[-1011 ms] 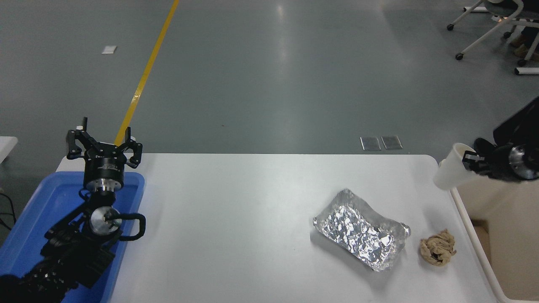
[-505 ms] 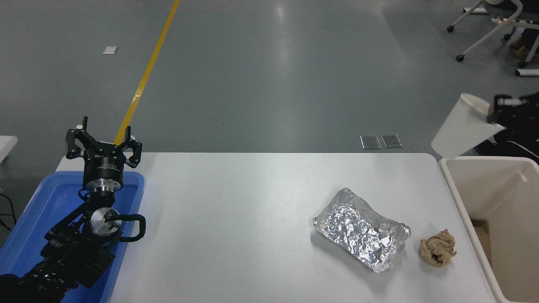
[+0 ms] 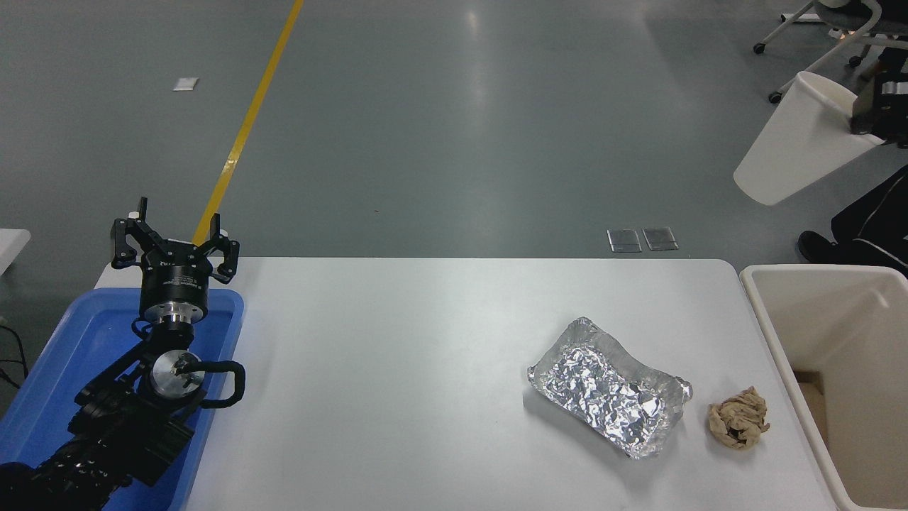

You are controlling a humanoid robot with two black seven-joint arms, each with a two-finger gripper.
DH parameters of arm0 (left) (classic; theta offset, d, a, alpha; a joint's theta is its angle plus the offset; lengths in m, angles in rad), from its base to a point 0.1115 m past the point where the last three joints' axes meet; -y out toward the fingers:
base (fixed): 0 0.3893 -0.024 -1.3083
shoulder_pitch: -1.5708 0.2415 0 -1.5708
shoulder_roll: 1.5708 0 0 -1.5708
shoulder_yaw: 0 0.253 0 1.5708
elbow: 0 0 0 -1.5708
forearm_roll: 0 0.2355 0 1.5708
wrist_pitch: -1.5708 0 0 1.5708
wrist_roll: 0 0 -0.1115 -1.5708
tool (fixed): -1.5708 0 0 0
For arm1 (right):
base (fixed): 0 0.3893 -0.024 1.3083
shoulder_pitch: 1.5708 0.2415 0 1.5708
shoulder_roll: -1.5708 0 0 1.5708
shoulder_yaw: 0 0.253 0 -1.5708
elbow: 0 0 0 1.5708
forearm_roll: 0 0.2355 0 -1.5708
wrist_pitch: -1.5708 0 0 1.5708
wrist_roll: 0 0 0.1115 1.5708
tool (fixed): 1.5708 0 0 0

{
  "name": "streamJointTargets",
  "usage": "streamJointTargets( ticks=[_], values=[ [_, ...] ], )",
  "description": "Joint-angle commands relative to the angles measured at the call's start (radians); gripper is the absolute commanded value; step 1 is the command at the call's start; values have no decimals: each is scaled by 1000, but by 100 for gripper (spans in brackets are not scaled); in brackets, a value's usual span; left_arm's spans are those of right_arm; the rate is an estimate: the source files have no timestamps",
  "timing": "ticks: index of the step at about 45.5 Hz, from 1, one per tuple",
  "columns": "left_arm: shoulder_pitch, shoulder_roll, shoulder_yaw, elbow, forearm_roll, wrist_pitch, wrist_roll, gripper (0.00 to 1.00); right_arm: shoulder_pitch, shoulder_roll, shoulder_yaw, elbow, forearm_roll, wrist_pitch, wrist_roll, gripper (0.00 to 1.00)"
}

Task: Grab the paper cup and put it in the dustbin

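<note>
Here we see the left gripper (image 3: 174, 238) parked at nine o'clock over the blue tray (image 3: 42, 376), fingers spread wide. At two o'clock the right gripper (image 3: 874, 106) pinches the paper cup (image 3: 798, 142) by its rim, tilted, above the dustbin (image 3: 780, 333).

My left tool (image 3: 172, 238) is held well above the table at my left side, fingers spread wide. My right tool (image 3: 867, 113) is up high, pinching the paper cup (image 3: 798, 142).

no text, label, brand, number or sign can be read.
</note>
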Motion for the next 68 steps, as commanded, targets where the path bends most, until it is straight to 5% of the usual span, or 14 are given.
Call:
streamJointTargets(
  ticks=[1,12,22,45,60,68],
  values=[
    [0,1,0,0,0,0,0,99,-110,-3,-4,-67,-18,2,-2,0],
    [0,0,0,0,0,1,0,99,-468,-1,68,-302,-15,2,-2,0],
    [-2,1,0,0,0,1,0,99,-823,26,239,-468,-2,-191,-7,0],
    [0,1,0,0,0,1,0,99,-1482,410,388,-1178,314,-462,-17,0],
    [0,1,0,2,-2,1,-2,99,-1592,479,389,-1189,315,-672,-158,0],
    [0,0,-2,2,-4,1,-2,99,-1628,511,391,-1196,324,-703,-198,0]
  ],
)
